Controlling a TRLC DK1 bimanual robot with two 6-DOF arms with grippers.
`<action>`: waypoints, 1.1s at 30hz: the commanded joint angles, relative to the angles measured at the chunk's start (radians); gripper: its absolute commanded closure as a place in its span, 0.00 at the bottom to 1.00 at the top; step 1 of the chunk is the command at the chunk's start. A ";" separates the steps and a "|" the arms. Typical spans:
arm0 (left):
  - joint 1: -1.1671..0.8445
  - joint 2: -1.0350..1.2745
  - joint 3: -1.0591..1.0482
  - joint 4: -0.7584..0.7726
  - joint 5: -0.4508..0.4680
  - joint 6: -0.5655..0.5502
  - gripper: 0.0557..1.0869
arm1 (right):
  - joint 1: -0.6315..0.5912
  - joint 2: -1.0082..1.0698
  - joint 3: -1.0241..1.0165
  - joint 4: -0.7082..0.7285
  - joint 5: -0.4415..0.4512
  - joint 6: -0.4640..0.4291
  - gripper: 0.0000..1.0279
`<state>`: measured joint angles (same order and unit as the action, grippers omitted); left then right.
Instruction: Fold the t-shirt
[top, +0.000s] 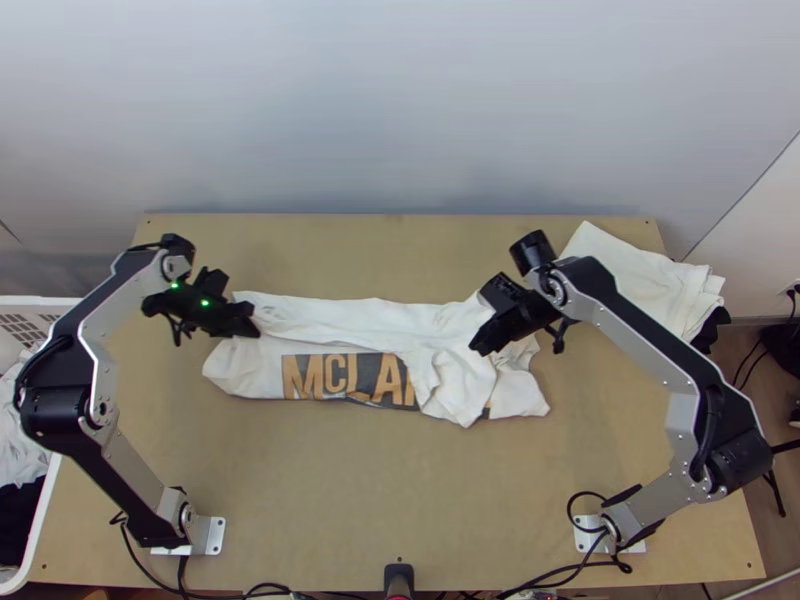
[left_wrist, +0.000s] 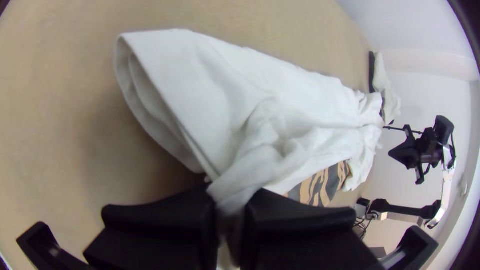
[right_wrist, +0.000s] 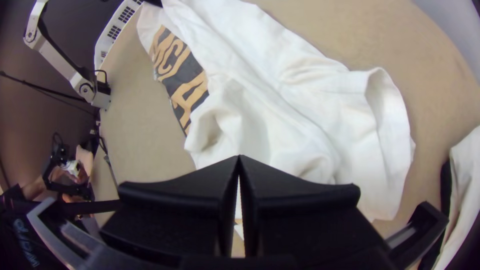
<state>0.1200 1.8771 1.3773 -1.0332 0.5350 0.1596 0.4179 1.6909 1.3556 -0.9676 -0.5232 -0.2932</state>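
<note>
one left end effector (top: 252, 324), closed on cloth of one white t-shirt (top: 350, 315), mid-tabletop (top: 400, 480), bunched rightward; one right end effector (top: 481, 345), narrow, over it. one cloth pile (top: 635, 280), far right corner; one basket (top: 30, 317), left.

left arm (top: 57, 412) bent | left claw (top: 252, 326) pinched | right arm (top: 742, 458) bent | right claw (top: 481, 346) closed

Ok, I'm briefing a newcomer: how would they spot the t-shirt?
Across the middle of the light wooden table lies a long, rumpled white t-shirt. Unlike the white cloth piled at the far right corner, it shows a dark panel with tan lettering.
</note>
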 joint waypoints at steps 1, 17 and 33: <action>0.092 -0.050 -0.020 -0.093 -0.007 0.101 0.96 | -0.062 -0.039 -0.004 -0.029 -0.011 -0.006 0.96; 0.109 -0.151 -0.014 -0.212 -0.009 0.055 0.96 | -0.097 -0.060 -0.052 -0.034 -0.012 -0.014 0.96; -0.507 0.108 0.439 -0.151 0.045 -0.368 0.96 | -0.076 -0.191 -0.159 -0.045 -0.012 0.022 0.96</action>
<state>-0.1726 1.8336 1.5944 -1.2022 0.5701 -0.1108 0.3382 1.5558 1.2423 -1.0111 -0.5358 -0.2867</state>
